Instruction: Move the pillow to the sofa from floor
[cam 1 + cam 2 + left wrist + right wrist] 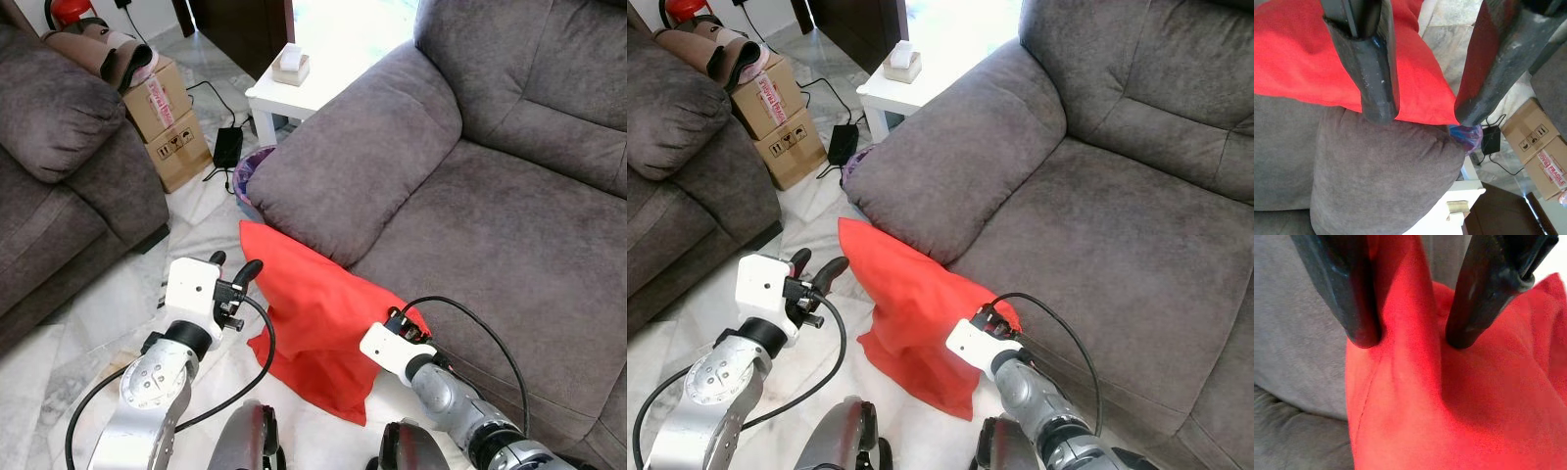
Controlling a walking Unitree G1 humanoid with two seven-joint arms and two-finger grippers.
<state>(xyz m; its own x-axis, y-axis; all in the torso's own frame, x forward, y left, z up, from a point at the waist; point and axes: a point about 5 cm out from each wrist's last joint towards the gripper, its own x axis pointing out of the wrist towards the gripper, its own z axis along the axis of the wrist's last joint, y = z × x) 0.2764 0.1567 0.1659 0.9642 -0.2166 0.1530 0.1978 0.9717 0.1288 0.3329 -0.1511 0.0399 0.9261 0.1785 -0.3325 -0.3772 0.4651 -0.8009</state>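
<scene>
A red pillow (313, 323) stands on the marble floor, leaning against the front of the grey sofa (470, 225) below its armrest (343, 166). My left gripper (235, 262) is open just left of the pillow's upper corner, holding nothing. In the left wrist view, its fingers (1376, 73) frame the pillow's edge and the armrest. My right gripper (1413, 338) is at the pillow's right corner (407, 318). It is open, its fingertips (1359, 328) pressed into the fabric with a raised fold of red cloth between them.
A second grey sofa (59, 166) stands on the left. Stacked cardboard boxes (162, 117), a black power adapter with cables (227, 145) and a white side table (294, 93) lie beyond the armrest. A purple-blue container (250, 171) is tucked beside the armrest.
</scene>
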